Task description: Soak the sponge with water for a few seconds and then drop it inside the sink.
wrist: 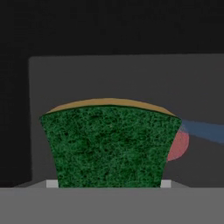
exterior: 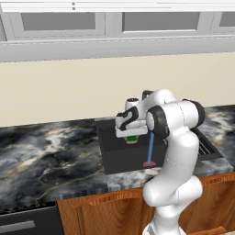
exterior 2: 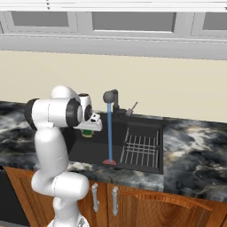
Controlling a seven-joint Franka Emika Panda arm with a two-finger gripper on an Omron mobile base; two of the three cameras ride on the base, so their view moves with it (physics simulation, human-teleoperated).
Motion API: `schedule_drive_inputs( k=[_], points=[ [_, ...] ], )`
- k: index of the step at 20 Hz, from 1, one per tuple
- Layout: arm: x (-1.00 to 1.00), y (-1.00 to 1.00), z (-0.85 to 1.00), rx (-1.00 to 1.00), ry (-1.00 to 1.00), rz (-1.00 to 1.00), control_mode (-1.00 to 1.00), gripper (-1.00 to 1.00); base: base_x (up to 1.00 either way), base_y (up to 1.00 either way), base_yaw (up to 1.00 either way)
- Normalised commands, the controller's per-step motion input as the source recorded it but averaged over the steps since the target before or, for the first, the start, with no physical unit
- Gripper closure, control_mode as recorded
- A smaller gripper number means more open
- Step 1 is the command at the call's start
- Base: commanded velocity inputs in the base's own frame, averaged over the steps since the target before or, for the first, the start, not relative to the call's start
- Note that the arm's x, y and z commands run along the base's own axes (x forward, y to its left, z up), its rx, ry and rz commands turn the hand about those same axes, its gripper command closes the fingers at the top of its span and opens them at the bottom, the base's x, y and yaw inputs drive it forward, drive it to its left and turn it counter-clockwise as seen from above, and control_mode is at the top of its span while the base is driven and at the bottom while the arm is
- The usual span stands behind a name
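Observation:
My gripper (exterior: pixel 131 136) is shut on the sponge (exterior: pixel 132 139), a small yellow block with a green layer, and holds it above the black sink (exterior: pixel 117 158). In the hand view the sponge (wrist: pixel 109 144) has its green face toward the camera, with a yellow edge on top. The water (exterior: pixel 150 149) falls as a thin blue stream to a reddish patch on the basin floor. The held sponge (exterior 2: pixel 88 133) hangs left of the water (exterior 2: pixel 109 133) and apart from it. The gripper (exterior 2: pixel 88 130) sits just above the sponge.
A dark tap (exterior 2: pixel 111 95) rises behind the sink (exterior 2: pixel 91 153) against the cream wall. A wire rack (exterior 2: pixel 139 149) lies in the basin's right part. Grey-black marbled counter (exterior: pixel 46 156) runs to both sides, over wooden cabinet doors (exterior 2: pixel 146 206).

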Motion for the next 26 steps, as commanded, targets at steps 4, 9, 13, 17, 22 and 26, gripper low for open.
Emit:
schedule_drive_inputs(
  k=[4,9,13,17,22,26],
  points=[
    [0.44,0.0,-0.05,0.0,0.0,0.0,-1.0,1.0,0.0,0.0,0.0],
    [0.49,0.0,0.0,0.0,0.0,0.0,-1.0,1.0,0.0,0.0,0.0],
    [0.27,0.02,-0.02,0.0,0.0,0.0,-1.0,1.0,0.0,0.0,0.0],
    [0.0,0.1,-0.3,0.0,0.0,0.0,-1.0,1.0,0.0,0.0,0.0],
    [0.0,0.06,-0.43,0.0,0.0,0.0,-1.0,1.0,0.0,0.0,0.0],
    [0.0,0.02,-0.43,0.0,0.0,0.0,-1.0,1.0,0.0,0.0,0.0]
  ],
)
